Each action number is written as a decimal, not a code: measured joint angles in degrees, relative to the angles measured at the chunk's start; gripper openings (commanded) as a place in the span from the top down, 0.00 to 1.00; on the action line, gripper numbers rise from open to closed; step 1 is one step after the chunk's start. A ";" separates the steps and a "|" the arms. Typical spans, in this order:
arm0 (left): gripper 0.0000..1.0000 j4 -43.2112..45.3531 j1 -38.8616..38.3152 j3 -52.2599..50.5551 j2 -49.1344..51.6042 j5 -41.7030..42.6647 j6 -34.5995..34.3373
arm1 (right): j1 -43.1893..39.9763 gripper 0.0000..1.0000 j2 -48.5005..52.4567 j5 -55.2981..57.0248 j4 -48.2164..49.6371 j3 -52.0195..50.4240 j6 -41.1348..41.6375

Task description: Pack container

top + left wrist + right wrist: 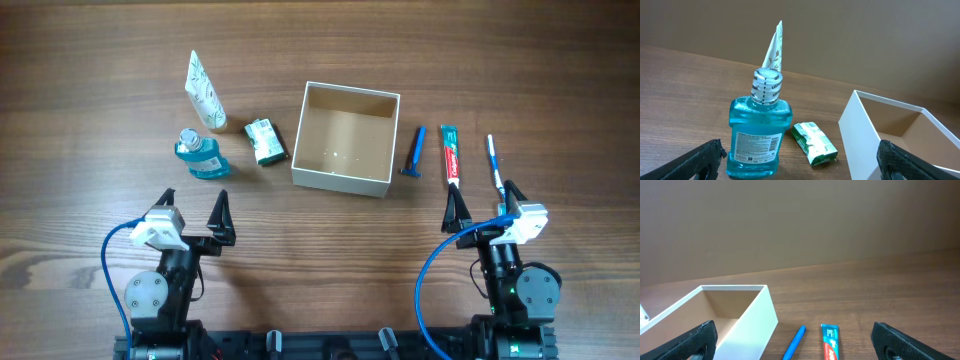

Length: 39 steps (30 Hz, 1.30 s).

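The container (pixel 340 178), white outside and tan inside, stands at the table's middle, with nothing inside that I can see. It also shows in the left wrist view (pixel 860 135) and the right wrist view (pixel 757 322). Left of it lie a green packet (pixel 266 140), a blue mouthwash bottle (pixel 202 155) and a white tube (pixel 205 90). Right of it lie a blue razor (pixel 415 152), a toothpaste tube (pixel 452 155) and a toothbrush (pixel 495 165). My left gripper (pixel 195 212) is open and empty, near the bottle (pixel 759 135). My right gripper (pixel 485 208) is open and empty, short of the toothpaste (pixel 831 341).
The wood table runs to a brown wall at the back. The green packet (pixel 814 143) lies between bottle and container. The razor (pixel 794 343) lies beside the container's right wall.
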 measured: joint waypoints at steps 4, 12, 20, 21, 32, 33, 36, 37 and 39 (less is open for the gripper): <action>0.00 0.00 0.00 0.00 0.00 -0.09 0.00 | 0.00 0.00 0.00 0.00 0.00 0.00 0.00; 0.00 1.95 0.00 -0.04 0.00 -1.46 0.00 | 0.00 0.00 0.00 0.00 0.00 0.00 0.00; 0.00 11.50 0.00 -0.15 0.00 -0.74 -0.02 | 0.00 0.00 0.00 0.00 0.00 0.00 0.00; 0.00 11.45 0.00 -0.15 0.00 -0.24 -0.02 | 0.00 0.00 0.00 0.00 0.00 0.00 0.00; 0.00 -9.53 0.00 13.29 0.15 3.50 0.02 | 0.00 0.00 0.00 0.00 0.00 0.00 0.00; 0.00 -11.74 0.00 15.56 0.33 3.48 0.04 | 0.00 0.00 0.00 0.00 0.00 0.00 0.00; 0.00 -16.37 0.00 22.77 1.79 4.04 0.11 | 0.00 0.00 0.00 0.02 -0.02 0.00 0.00; 0.00 -16.83 0.00 25.09 2.49 4.52 0.26 | 0.00 0.00 0.00 0.02 -0.02 0.00 0.00; 0.00 -16.61 0.00 28.55 3.50 5.03 0.35 | 0.00 0.00 0.00 0.00 -0.02 0.00 0.00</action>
